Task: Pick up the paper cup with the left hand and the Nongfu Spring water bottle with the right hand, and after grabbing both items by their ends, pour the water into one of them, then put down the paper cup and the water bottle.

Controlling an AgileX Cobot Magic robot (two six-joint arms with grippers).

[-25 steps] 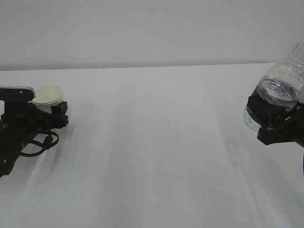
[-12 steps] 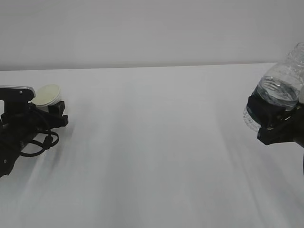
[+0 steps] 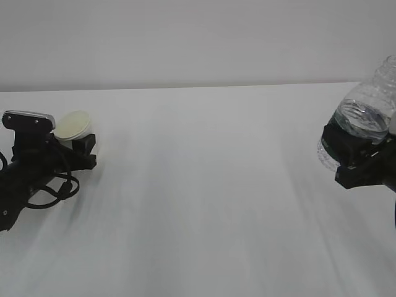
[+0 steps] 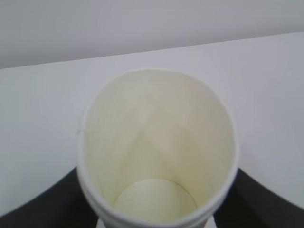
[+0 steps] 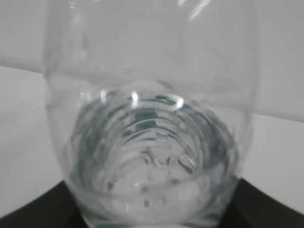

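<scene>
Looking at this, the risk is all in the grips. The left hand (image 3: 79, 153) pinches the paper cup (image 3: 73, 125) low near its base, mouth tipped away from the fingers, and the rim in the wrist view still looks nearly round, but a harder squeeze could crumple it. Far across the table (image 3: 204, 185), the right hand (image 3: 354, 162) clamps the Nongfu Spring water bottle (image 3: 366, 110) at its bottom end, tilted, with water (image 5: 152, 161) inside; a slip there could spill early.

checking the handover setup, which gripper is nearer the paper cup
Left. The left gripper has its fingers on either side of the paper cup; the right gripper is across the table, gripping the water bottle.
</scene>
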